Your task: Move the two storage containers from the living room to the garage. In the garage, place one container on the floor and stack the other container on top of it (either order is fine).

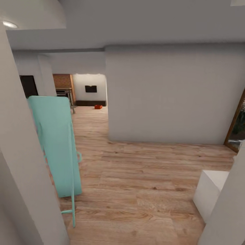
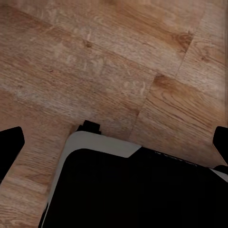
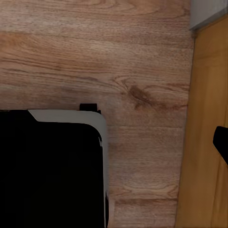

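Hallway approach: one storage container far ahead, both pincers empty over bare planks.

A small orange-red storage container [image 1: 98, 107] sits on the living room's wood floor [image 1: 143, 190] at about 11 o'clock, beyond the doorway, in front of the low dark cabinet [image 1: 91, 102] under the wall TV [image 1: 91, 88]. It lies well apart from either pincer. The left gripper [image 2: 114, 137] looks spread, dark fingertips [image 2: 10, 142] at the frame edges; the right gripper's state I cannot tell. The bin likely handles light and stiff with thin walls; a rim pinch on a long side seems best.
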Controlling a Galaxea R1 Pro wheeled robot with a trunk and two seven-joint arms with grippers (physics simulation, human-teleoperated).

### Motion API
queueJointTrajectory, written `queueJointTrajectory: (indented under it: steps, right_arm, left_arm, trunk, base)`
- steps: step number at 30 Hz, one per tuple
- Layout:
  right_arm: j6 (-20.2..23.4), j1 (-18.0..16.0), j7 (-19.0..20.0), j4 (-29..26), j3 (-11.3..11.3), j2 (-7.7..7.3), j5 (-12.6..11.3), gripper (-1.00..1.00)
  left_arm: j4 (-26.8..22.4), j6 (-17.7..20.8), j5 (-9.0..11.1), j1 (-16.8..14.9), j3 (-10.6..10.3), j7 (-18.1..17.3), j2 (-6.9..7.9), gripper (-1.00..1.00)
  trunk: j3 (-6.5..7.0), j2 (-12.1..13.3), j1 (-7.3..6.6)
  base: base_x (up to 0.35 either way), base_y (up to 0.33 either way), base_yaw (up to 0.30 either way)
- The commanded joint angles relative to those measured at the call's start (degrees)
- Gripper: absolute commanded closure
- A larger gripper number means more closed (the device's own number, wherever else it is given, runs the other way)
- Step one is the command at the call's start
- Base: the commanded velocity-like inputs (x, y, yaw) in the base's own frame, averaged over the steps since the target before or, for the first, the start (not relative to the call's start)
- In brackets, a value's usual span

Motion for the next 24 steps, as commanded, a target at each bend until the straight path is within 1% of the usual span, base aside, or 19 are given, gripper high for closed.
queueJointTrajectory:
  steps: [1, 20, 24]
  right_arm:
    - [-0.32, -0.05, -0.03, 0.18, 0.47, 0.02, -0.52, -1.00]
    - [-0.46, -0.05, -0.04, 0.18, 0.48, 0.09, -0.52, -1.00]
    - [-0.42, -0.05, -0.04, 0.18, 0.42, 0.09, -0.57, -1.00]
  left_arm:
    - [0.03, -0.14, 0.34, -0.01, -0.35, 0.13, -0.01, -1.00]
    - [0.03, -0.16, 0.34, -0.01, -0.35, 0.14, -0.18, -1.00]
    - [0.07, -0.16, 0.34, -0.01, -0.35, 0.14, -0.24, -1.00]
  trunk:
    - [-0.01, -0.02, 0.05]
    - [-0.01, -0.02, 0.05]
    - [-0.01, -0.02, 0.05]
  base:
    - [0.324, 0.000, 0.000]
    - [0.324, 0.000, 0.000]
    - [0.324, 0.000, -0.147]
